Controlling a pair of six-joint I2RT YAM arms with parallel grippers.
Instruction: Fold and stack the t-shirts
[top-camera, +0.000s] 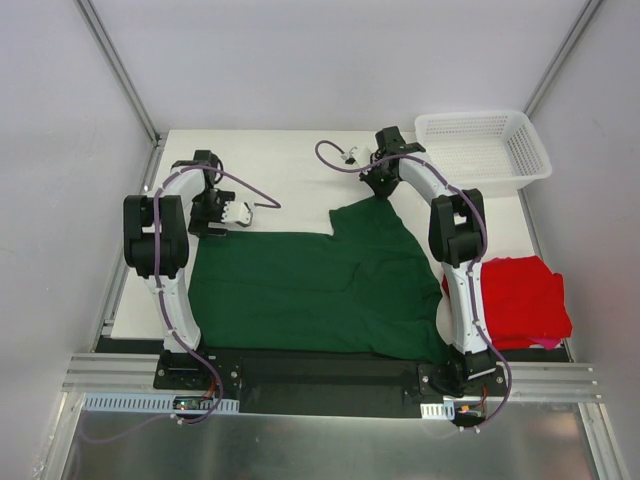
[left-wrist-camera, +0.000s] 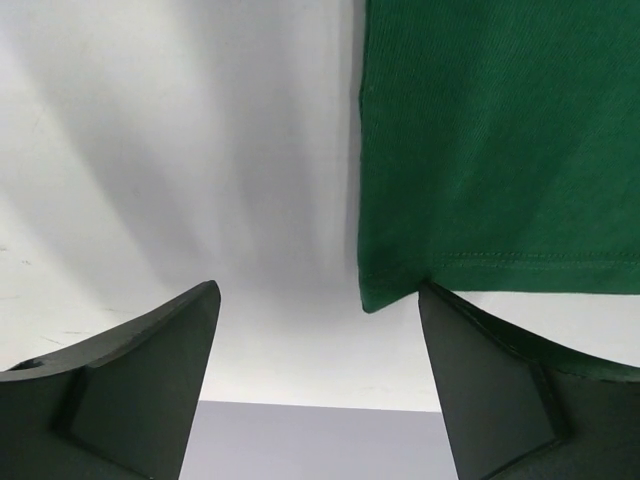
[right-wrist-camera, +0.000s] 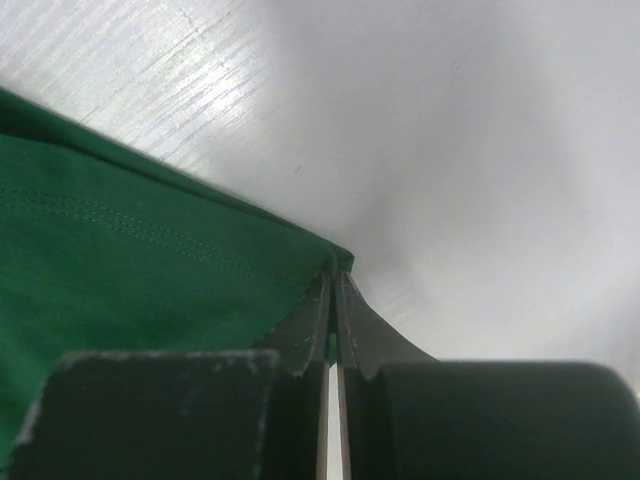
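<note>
The dark green t-shirt (top-camera: 320, 290) lies spread over the middle of the table, one corner drawn up toward the back right. My right gripper (top-camera: 381, 192) is shut on that corner. In the right wrist view its jaws (right-wrist-camera: 335, 272) pinch the hemmed edge of the green t-shirt (right-wrist-camera: 120, 270). My left gripper (top-camera: 210, 228) hangs at the shirt's back left corner. In the left wrist view it (left-wrist-camera: 318, 300) stands open, and the green t-shirt's corner (left-wrist-camera: 392, 285) lies just inside the right fingertip (left-wrist-camera: 470, 340). The red t-shirt (top-camera: 520, 300) lies bunched at the table's right edge.
A white mesh basket (top-camera: 430, 128) stands at the back right corner. The table's white top (top-camera: 270, 160) shows behind the green shirt. Grey walls close in the table on three sides.
</note>
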